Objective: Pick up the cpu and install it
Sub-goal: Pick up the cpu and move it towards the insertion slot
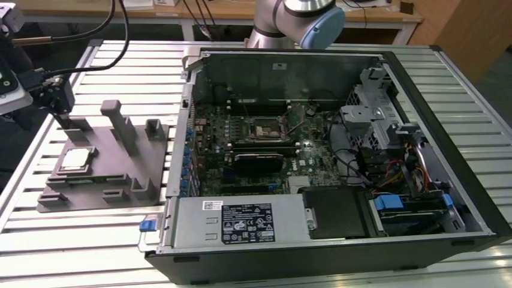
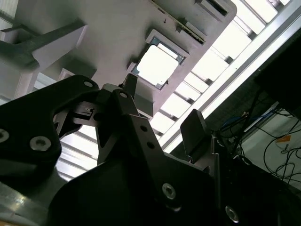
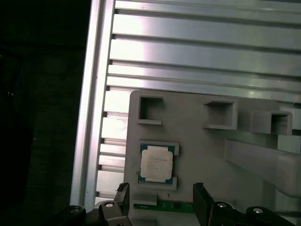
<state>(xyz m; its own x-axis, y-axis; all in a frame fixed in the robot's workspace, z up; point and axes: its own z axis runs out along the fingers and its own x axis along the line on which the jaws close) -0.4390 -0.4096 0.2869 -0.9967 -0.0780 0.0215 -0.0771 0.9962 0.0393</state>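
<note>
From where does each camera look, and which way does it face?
Exterior view: high up, looking down on the open computer case and fixture block; the arm shows.
First wrist view: arm-mounted, looking down at the cpu; gripper fingertips show.
Second wrist view: arm-mounted, looking past the open gripper toward the cpu.
Wrist views share cpu, gripper.

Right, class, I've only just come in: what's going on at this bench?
A robot arm's gripper hovers just above the grey fixture block on the slatted table, with its jaws open and holding nothing. The cpu lies flat in its recess on that block, not yet picked up. At the exterior view's right, the computer case lies open, with the motherboard socket exposed.
</note>
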